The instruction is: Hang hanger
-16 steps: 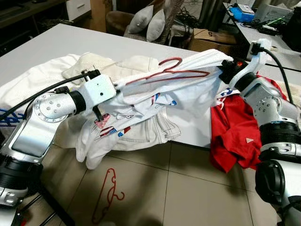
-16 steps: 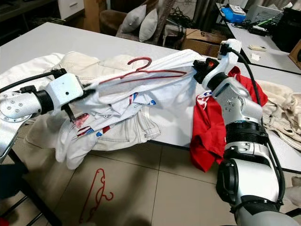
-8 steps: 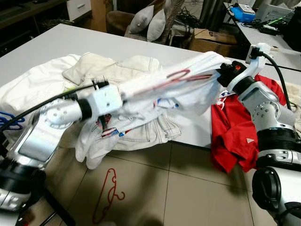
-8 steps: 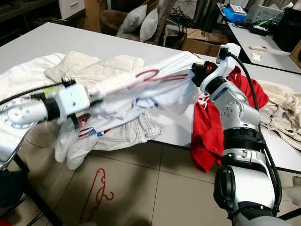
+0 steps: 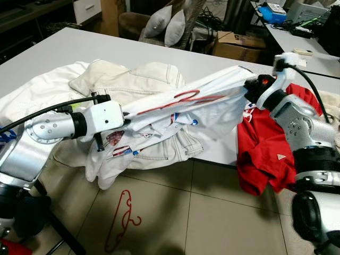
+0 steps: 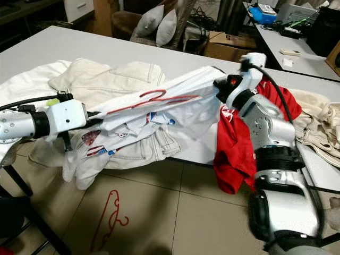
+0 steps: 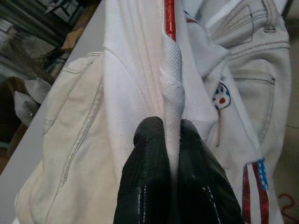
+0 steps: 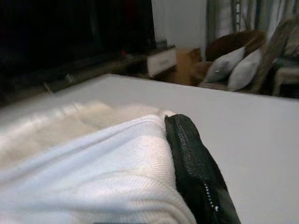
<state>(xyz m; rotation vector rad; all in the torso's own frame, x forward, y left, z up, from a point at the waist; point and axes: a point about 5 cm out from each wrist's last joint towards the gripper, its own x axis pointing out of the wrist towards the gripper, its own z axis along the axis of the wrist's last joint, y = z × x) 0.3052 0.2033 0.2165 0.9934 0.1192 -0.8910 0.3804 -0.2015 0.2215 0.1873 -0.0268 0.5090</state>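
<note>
In the left eye view, a white printed T-shirt is stretched taut above the white desk between the two arms, with a thin red wire hanger showing through the fabric near its upper edge. The left gripper holds one end and the right gripper the other, beside a red garment draped over the desk edge. A second red hanger lies on the tiled floor below. To hang this well, I judge both ends should stay level and the cloth taut, so the hanger cannot slip out before its hook is freed. The right eye view shows the same stretch from the other side, with cream trousers heaped on the desk behind the shirt. The left wrist view adds what the head views cannot: the two black fingers are pinched closed on a ribbed fold of the shirt, the red hanger wire running just beyond, and the flag print visible below. The right wrist view shows one black finger pressed against a thick roll of white cloth, so that gripper appears clamped on the shirt too, though its second finger is hidden by the fabric.
</note>
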